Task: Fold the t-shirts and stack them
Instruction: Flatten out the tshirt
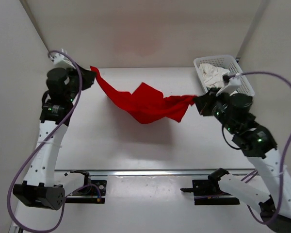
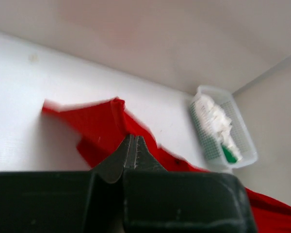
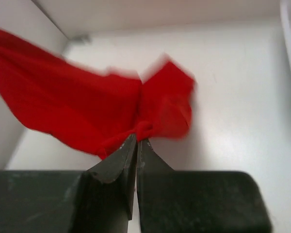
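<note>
Surface: white table (image 1: 136, 150), carrying a mesh basket (image 1: 246, 82) at its far right corner.
Garment: red t-shirt (image 1: 145, 104) hangs over the middle of the table, strung between both arms, bunched and sagging at its centre. Whether its lowest fold touches the table cannot be told.
Long axis: left to right, from the far left end down to the right end just beside the mesh basket.
Direction from fingers: the cloth lies inward of each arm. Neither arm is nearer, as each holds one end.
Basket contents: white t-shirt (image 1: 212, 73), crumpled; the left wrist view also shows a green t-shirt (image 2: 228, 154) tucked at one end.
Left gripper (image 1: 91, 75): clenched, jaws meeting on a gathered edge of the red t-shirt.
Right gripper (image 1: 198, 103): clenched, jaws meeting on a twisted knot of the same cloth.
Judgement: the garment is lifted but not spread. Laying it flat probably calls for lowering both ends together along this axis.
</note>
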